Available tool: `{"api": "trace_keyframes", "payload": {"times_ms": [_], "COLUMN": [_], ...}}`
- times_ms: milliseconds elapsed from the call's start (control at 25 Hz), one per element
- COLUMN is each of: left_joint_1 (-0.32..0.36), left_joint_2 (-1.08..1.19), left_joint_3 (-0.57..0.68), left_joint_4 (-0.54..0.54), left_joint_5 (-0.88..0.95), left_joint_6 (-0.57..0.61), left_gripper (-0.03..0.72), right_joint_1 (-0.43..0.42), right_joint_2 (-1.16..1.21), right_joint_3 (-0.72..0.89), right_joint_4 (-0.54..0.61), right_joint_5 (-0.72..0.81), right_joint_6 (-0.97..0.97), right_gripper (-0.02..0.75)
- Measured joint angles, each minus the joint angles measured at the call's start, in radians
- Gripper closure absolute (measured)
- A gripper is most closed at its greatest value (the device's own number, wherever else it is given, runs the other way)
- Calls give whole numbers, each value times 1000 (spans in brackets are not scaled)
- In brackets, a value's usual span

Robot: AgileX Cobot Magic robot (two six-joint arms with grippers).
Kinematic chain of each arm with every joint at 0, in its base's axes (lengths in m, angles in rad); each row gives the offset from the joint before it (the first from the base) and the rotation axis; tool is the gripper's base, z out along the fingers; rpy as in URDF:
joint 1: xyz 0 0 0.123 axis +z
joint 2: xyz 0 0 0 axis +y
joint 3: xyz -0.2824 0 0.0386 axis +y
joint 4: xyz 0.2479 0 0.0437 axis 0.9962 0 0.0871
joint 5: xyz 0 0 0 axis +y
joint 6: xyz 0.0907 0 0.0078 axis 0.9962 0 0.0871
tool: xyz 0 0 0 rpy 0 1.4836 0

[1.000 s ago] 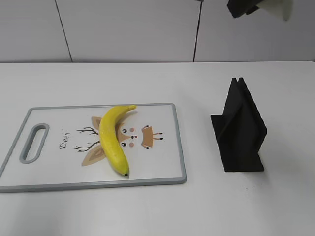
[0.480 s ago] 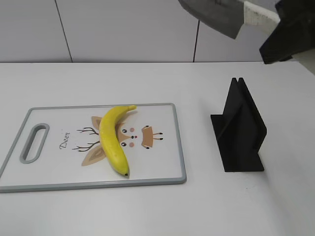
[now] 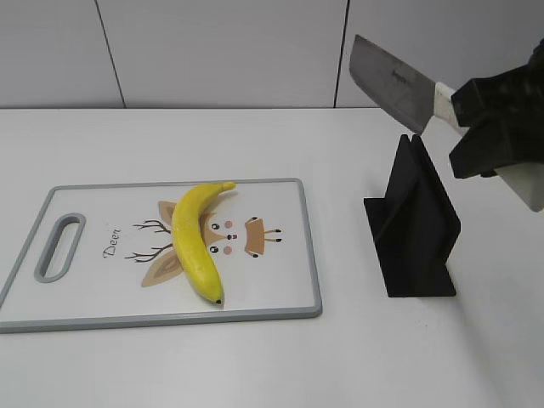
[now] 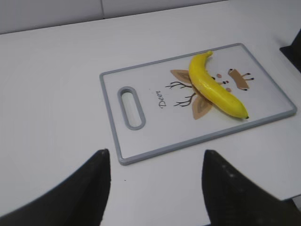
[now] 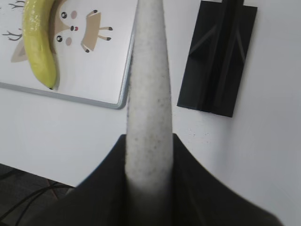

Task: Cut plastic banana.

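I'm holding the right gripper (image 3: 476,119) up at about two o'clock in the exterior view, clamped on the pale handle of the cleaver (image 3: 393,83), with the blade pointing out toward ten o'clock, above the black knife stand (image 3: 412,225). I judge that height is keeping the edge clear of the stand's slot while I'm lowering the knife toward the stand.

The plastic banana (image 3: 195,240) is lying on the cutting board (image 3: 289,297), across the deer print, stem toward one o'clock and dark tip toward five o'clock, well apart from the knife. It's sitting free on the board, nothing pinning it, so I reckon it could roll or skid under the blade.

The left gripper (image 4: 153,188) is hovering near the board's six o'clock edge in its wrist view, fingers spread wide and gripping nothing.

In the right wrist view the speckled handle is blocking the middle of the picture, and I'm not seeing the blade there at all. The right arm is cut off at the exterior frame's edge, and the handle's end is running out of view at three o'clock.
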State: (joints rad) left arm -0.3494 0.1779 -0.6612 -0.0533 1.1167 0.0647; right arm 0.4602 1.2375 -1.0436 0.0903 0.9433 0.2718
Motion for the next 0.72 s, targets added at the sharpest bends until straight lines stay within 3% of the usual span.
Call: {"api": "trace_keyframes", "payload": {"times_ms": [280, 720], "left_joint_1": [0, 0], "left_joint_2": [-154, -162], "left_joint_3": [143, 151], "left_joint_4": [-33, -25], "left_joint_5": [-47, -63], "left_joint_6": [40, 57], "left_gripper": [103, 172], "right_joint_1": [-1, -2], "right_joint_2": [-3, -12], "right_joint_3": [2, 37], "right_joint_4": [-90, -154], "right_joint_5": [13, 38], "right_joint_6": [103, 186], "right_gripper": [554, 554]}}
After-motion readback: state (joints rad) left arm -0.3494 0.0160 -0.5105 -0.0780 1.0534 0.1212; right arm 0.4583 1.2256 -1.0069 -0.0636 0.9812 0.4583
